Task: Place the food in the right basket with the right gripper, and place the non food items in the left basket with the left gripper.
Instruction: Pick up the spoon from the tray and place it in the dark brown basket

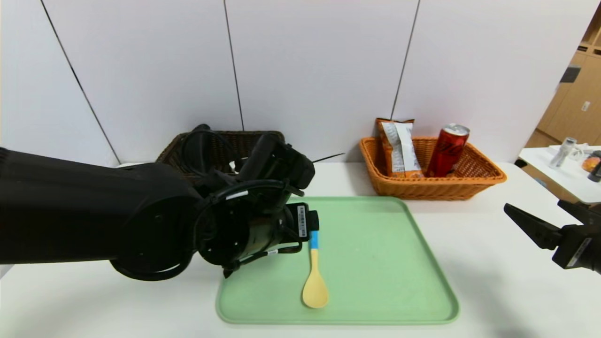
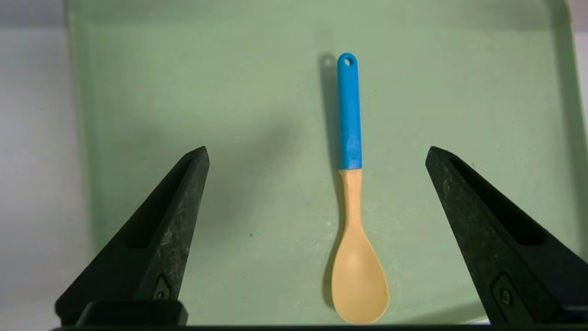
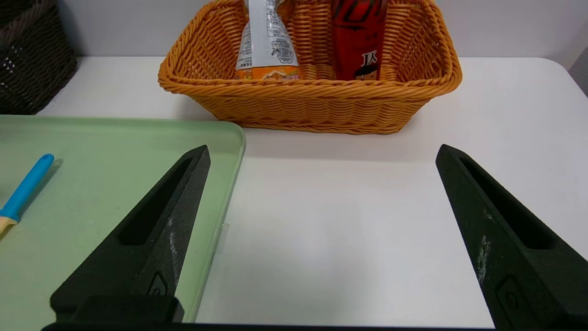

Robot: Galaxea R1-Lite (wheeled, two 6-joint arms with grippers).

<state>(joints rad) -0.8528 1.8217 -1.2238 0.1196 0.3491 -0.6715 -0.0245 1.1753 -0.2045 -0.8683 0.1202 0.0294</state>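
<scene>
White table [image 1: 493, 244]: tray [image 1: 375, 263] (green), two baskets [image 1: 432, 183]

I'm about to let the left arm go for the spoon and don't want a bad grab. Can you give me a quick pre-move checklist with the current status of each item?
1. Left gripper open, nothing held: ok.
2. Spoon lies flat on the green tray, between the open jaws in the left wrist view: ok.
3. Nothing else near the spoon on the tray: ok.
4. Left basket has room: cannot tell, the left arm hides most of it.
5. Right gripper open, off to the right over the table, clear of the tray: ok.
6. Soda can and snack bag already in the right basket: ok.
</scene>
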